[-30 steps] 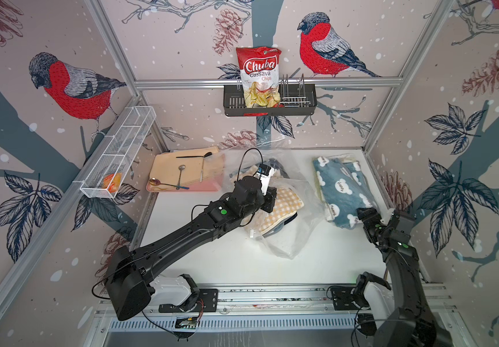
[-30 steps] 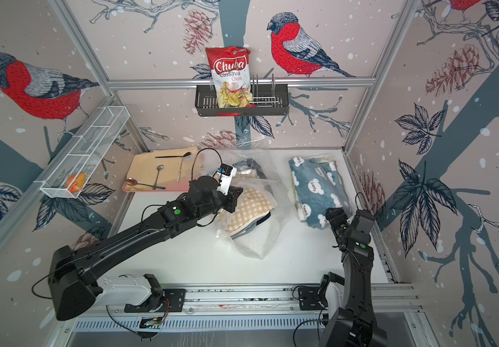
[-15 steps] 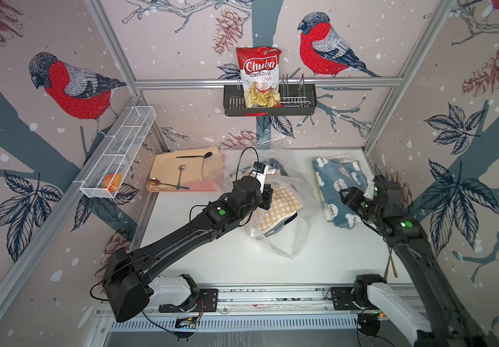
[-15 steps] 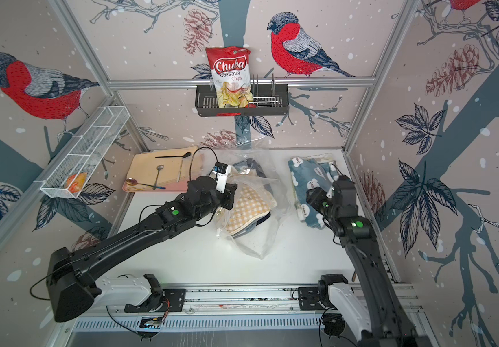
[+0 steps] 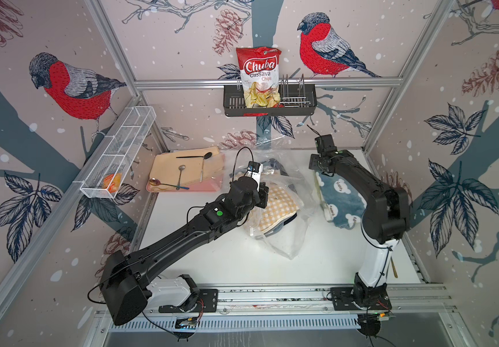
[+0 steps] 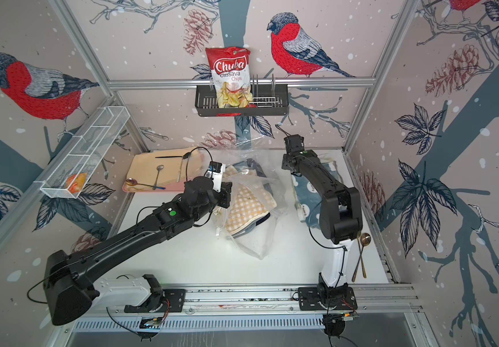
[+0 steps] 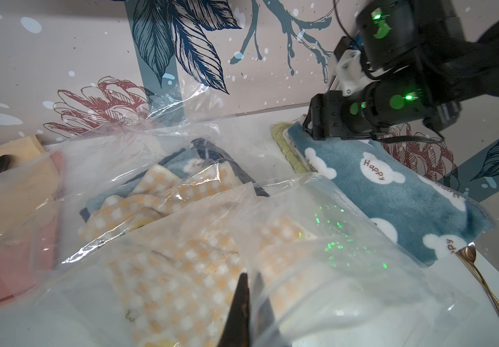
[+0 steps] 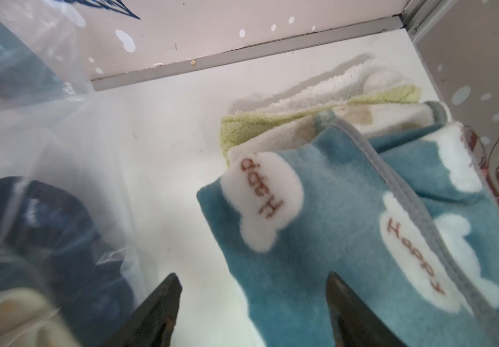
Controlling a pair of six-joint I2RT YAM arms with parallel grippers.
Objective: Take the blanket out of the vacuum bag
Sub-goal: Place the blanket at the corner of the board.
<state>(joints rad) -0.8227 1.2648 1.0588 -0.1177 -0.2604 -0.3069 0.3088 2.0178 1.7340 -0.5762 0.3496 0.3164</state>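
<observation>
**Left pincer pinches bag, right one wide**

Mid-counter lies the vacuum bag (image 5: 288, 240), with the checked blanket (image 5: 278, 207) inside it. The left pincer (image 7: 251, 281) is clamped narrow on the bag film at its left side. Along the right edge, outside the bag, lies a blue blanket (image 5: 342, 199). Toward the far edge the right pincer (image 8: 252, 278) hangs wide, holding nothing, between bag and blue blanket.
</observation>
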